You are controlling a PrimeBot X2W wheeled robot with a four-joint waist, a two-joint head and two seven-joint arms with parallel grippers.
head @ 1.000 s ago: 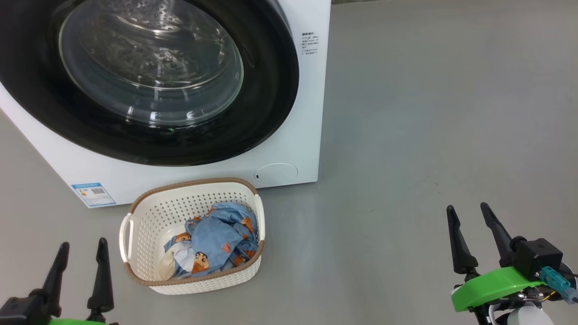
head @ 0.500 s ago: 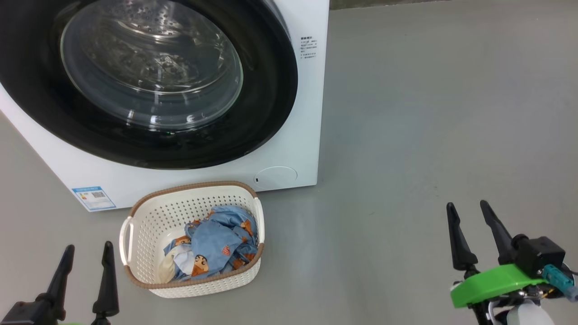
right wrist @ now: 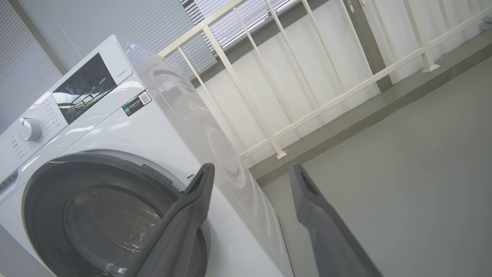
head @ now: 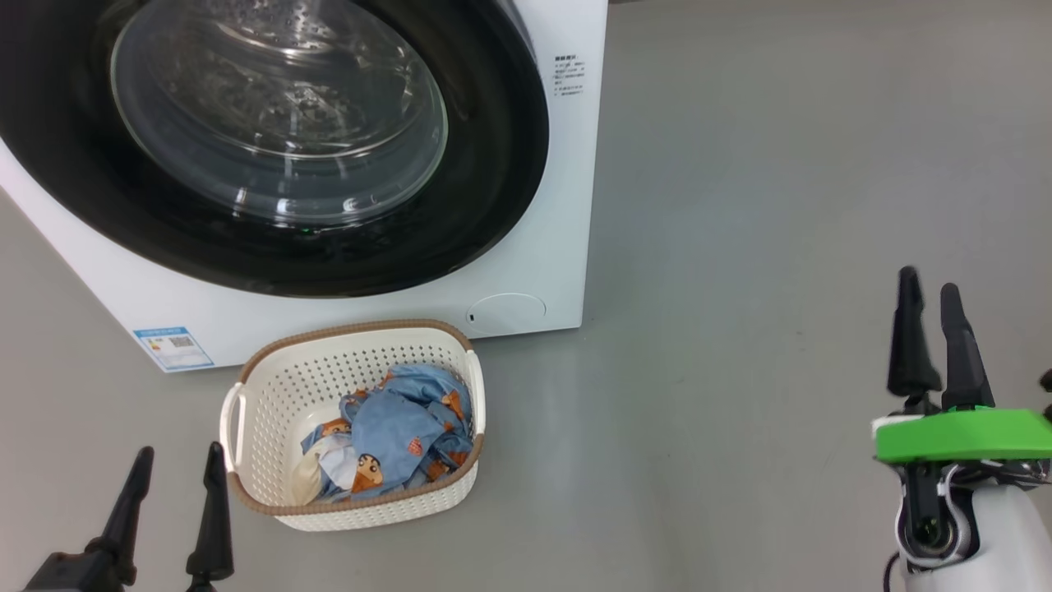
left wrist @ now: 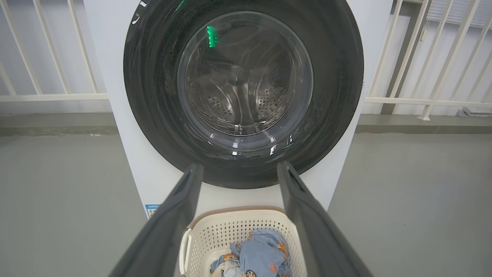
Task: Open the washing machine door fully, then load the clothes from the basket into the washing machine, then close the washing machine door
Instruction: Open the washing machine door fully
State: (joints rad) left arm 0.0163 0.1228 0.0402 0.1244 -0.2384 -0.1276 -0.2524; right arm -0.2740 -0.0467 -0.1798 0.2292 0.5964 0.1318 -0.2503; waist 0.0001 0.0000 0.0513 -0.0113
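The left claw (head: pixel 181 450) and right claw (head: pixel 929 281) are being held open and empty over the floor (head: pixel 740 247). Beyond, the clothes (head: pixel 394 427) are being kept in the basket (head: pixel 353 329), just before the washer (head: pixel 567 205). Its door (head: pixel 493 164) is shut, so opening, loading and closing are all left.

Washing machine door (head: pixel 279 140) seemingly shut; clothes (head: pixel 403 427) heaped in basket (head: pixel 288 395).

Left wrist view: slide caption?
Open left tool faces the shut washing machine door, basket of clothes below.
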